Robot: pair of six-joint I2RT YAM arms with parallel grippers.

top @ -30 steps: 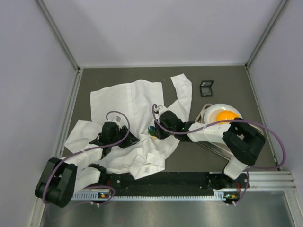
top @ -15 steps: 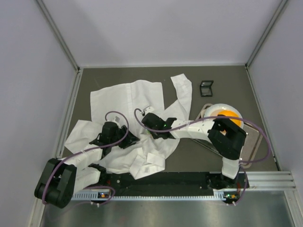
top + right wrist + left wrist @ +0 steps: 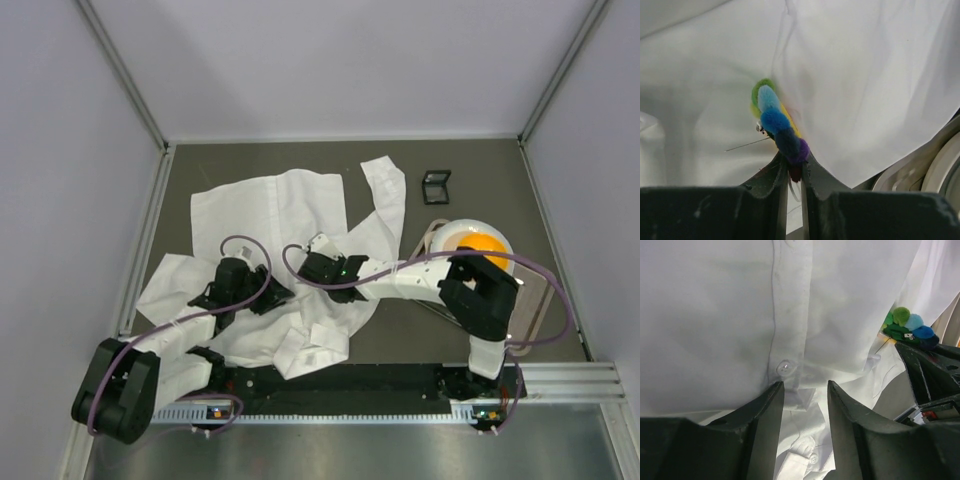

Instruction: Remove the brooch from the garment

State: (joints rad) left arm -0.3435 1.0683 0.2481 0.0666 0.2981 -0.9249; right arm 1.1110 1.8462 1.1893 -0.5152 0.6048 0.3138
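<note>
Right gripper (image 3: 794,169): clenched on the lower edge of the brooch (image 3: 775,121). The brooch stands edge-on against the garment (image 3: 865,70), touching the fabric. Left gripper (image 3: 803,390): fingers narrowly parted at the button placket. Whether it grips the cloth cannot be determined.

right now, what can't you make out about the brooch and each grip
- right wrist: brooch pin sticking out from its side; through the garment or free, unclear
- top external: brooch covered by the right gripper
- left wrist: left gripper pinching the garment or only pressing, unclear
</note>
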